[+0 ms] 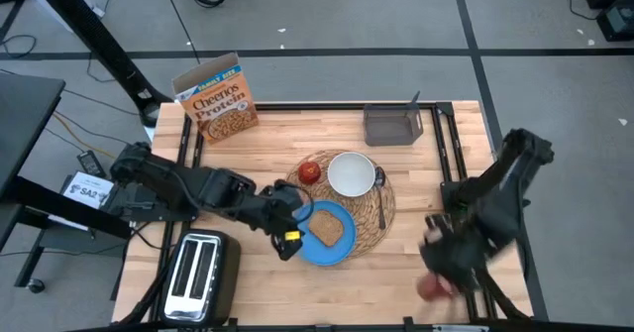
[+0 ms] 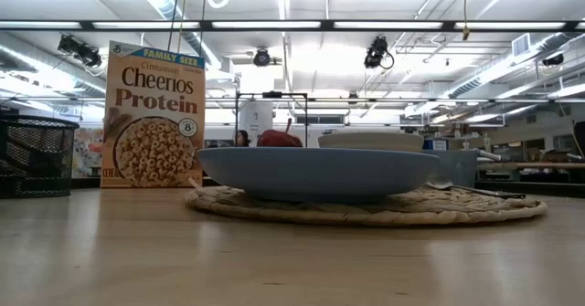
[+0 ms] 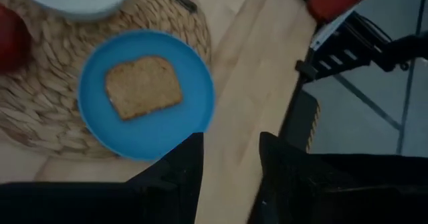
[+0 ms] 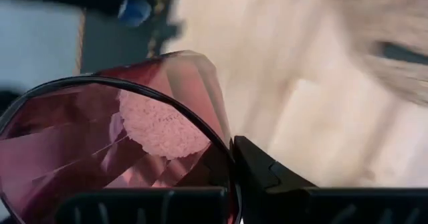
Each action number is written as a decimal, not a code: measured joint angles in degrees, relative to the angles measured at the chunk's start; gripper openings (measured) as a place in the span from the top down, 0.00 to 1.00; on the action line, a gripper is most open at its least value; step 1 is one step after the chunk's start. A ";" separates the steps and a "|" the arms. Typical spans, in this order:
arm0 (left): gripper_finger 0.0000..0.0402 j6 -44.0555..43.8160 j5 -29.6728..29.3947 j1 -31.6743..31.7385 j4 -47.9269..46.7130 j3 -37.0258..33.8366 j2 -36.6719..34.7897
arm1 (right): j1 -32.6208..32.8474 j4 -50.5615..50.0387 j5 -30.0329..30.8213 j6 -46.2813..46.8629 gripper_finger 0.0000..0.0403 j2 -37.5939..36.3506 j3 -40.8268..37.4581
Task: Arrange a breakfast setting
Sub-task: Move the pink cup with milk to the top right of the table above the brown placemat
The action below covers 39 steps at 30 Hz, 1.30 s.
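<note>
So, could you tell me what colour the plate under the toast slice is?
The plate is blue, clearest in the left wrist view.

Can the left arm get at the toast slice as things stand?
Probably yes: the left end effector hovers open at the blue plate's edge, and the toast slice lies uncovered on it, nothing between.

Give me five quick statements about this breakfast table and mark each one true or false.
1. The toast slice lies on the blue plate. True.
2. The red apple sits in the small white bowl. False: it rests beside it on the placemat.
3. The right pincer is shut on the pink glass. True.
4. The Cheerios box lies flat. False: it stands upright.
5. The left pincer holds the toast. False: its fingers are empty.
</note>
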 joint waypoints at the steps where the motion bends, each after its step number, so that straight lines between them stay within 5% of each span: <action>1: 0.62 0.59 -0.09 0.61 0.00 0.00 0.00 | -2.56 -1.41 1.10 0.06 0.97 -1.01 0.23; 11: 0.62 8.98 -0.30 10.09 0.00 0.00 -0.15 | -35.31 -5.75 8.47 -12.63 0.97 -6.87 2.74; 22: 0.62 13.74 2.01 24.03 -3.72 0.00 -2.32 | -69.12 9.06 12.00 -43.41 0.97 3.93 7.13; 31: 0.62 13.34 3.67 30.46 -6.64 0.00 -5.52 | -81.20 13.97 11.91 -52.23 0.97 18.14 11.40; 39: 0.62 15.73 3.75 33.00 -6.59 0.00 -6.10 | -86.04 8.23 16.30 -53.58 0.97 20.56 11.51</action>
